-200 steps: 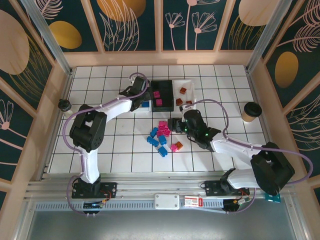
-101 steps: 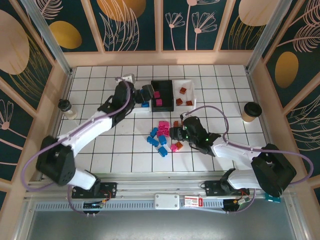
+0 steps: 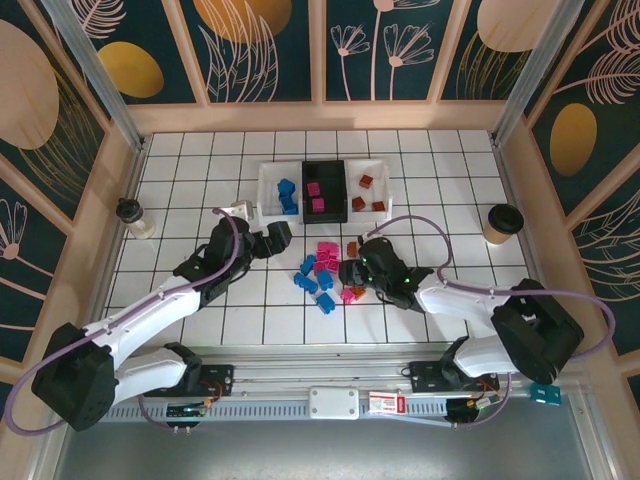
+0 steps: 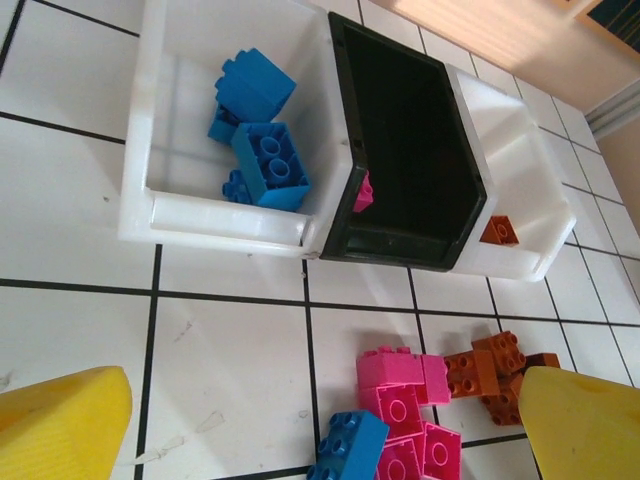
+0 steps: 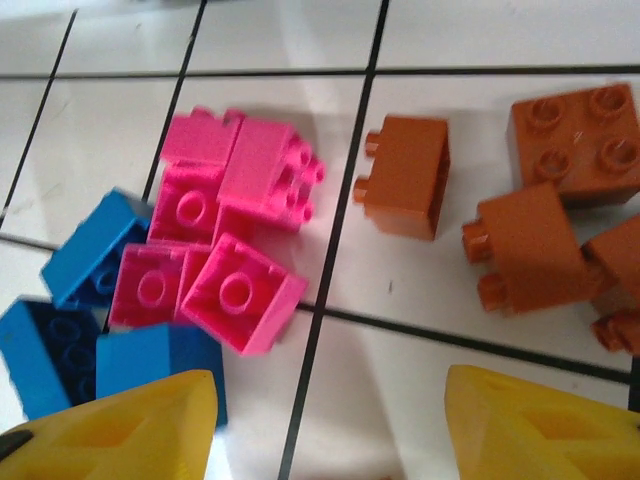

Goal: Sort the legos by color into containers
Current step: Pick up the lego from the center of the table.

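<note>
The yellow fingers (image 4: 60, 420) are cropped at the frame edges in both wrist views. The left end effector (image 3: 277, 236) gapes wide and grips nothing. The right end effector (image 5: 330, 430) stands partly spread over the scattered legos, also empty. Glossy studded legos (image 5: 235, 290) lie loose mid-bench: the blue ones are blurred, the brown ones cut off at the right. Farther back, three smooth plastic containers (image 4: 140, 190) touch in a row. The black one's wall hides most of a pink brick (image 4: 364, 192).

Pink legos (image 5: 235, 290), blue legos (image 5: 95, 245), brown legos (image 5: 405, 175) on white tiles (image 5: 480, 35) ahead of spread yellow pincer (image 5: 325, 390).
</note>
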### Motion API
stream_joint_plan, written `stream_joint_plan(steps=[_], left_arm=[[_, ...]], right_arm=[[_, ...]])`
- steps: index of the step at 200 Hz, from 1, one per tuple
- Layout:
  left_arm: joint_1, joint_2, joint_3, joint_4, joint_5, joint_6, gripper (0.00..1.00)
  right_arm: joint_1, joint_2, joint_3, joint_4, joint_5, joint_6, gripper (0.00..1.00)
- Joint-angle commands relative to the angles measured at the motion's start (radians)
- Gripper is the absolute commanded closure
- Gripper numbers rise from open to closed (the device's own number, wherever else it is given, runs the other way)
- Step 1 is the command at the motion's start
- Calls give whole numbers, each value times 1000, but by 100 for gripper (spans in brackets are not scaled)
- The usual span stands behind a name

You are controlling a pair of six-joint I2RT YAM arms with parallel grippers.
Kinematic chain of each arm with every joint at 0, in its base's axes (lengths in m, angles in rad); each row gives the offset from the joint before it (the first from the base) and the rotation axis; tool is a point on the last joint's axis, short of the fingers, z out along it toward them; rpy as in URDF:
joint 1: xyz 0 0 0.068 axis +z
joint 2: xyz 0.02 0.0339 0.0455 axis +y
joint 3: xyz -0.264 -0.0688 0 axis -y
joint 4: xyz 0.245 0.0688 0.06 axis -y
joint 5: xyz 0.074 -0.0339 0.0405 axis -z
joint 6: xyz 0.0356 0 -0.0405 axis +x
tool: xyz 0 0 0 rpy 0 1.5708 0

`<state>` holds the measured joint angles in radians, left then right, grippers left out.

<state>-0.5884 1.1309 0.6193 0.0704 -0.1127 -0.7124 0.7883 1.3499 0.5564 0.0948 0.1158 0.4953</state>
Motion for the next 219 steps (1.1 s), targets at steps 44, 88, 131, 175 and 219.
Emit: stream_joint_plan(steps=[44, 88, 131, 175, 219], left_arm=[[4, -20, -45, -7, -24, -19, 1], [3, -41, -59, -19, -47, -10, 1], [3, -49, -67, -33, -68, 2, 1], [3, -52, -64, -44, -88, 10, 1], [3, -45, -61, -49, -92, 8, 1]], right_arm=[[-94, 206, 237, 11, 64, -54, 46], [-124, 355, 330, -53, 66, -80, 47], [-122, 410, 354, -111, 61, -103, 52], [-97, 412, 342, -163, 102, -127, 60], [-70, 415, 352, -182, 131, -152, 78]])
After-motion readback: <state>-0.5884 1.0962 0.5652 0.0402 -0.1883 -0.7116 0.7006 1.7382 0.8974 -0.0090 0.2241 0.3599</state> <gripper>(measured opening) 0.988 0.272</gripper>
